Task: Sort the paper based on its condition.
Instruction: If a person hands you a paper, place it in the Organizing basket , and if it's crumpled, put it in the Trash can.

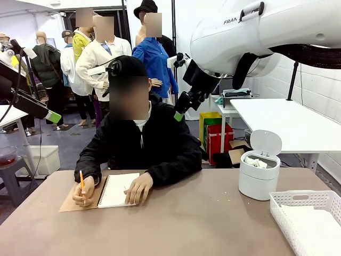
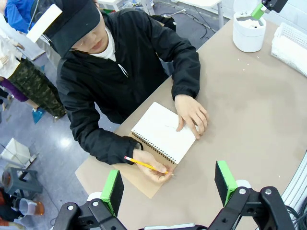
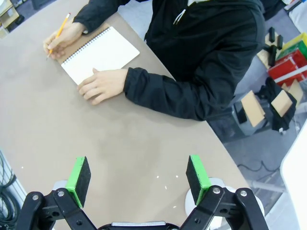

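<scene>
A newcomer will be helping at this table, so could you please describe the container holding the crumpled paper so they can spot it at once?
On the brown table, look to the robot's right side, toward the far edge. There stands a white bin, just beyond a white basket. Unlike the low, rectangular, lattice-walled basket, it is round and smooth, with its lid raised over crumpled paper.

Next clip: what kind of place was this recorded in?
Most likely a robotics lab or data-collection workshop: a white robot arm hangs over a brown table, a white work table stands by a block wall, and red and yellow crates sit on the floor.
</scene>
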{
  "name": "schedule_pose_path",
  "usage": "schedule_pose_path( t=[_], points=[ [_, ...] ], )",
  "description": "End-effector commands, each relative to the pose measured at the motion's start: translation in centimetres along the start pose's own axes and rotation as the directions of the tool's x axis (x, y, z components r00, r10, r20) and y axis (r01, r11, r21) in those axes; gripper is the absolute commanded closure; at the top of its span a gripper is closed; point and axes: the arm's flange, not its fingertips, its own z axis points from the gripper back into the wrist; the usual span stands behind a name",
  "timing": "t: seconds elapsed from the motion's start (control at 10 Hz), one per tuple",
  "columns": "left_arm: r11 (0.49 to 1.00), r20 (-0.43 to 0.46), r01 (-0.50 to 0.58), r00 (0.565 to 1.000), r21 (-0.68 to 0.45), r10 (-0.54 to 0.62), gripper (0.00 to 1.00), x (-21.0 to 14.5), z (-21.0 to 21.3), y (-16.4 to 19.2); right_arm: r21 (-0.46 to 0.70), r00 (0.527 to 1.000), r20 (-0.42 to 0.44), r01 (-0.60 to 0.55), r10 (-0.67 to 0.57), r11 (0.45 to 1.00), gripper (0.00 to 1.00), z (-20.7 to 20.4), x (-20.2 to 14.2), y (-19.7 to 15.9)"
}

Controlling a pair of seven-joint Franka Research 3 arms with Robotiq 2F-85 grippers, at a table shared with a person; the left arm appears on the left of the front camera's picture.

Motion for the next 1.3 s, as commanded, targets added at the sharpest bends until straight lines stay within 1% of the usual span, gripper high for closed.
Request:
schedule_pose_path(
  t=[0.0,1.2],
  points=[
    [1.000,-0.003,-0.001,1.000,0.005,0.001,0.00,-0.03,0.00,0.01,0.000,1.000,0.001,0.000,0.000,1.000,0.00,0.00,0.03,-0.04],
    [1.000,-0.003,-0.001,1.000,0.005,0.001,0.00,-0.03,0.00,0.01,0.000,1.000,0.001,0.000,0.000,1.000,0.00,0.00,0.03,-0.04]
  ],
)
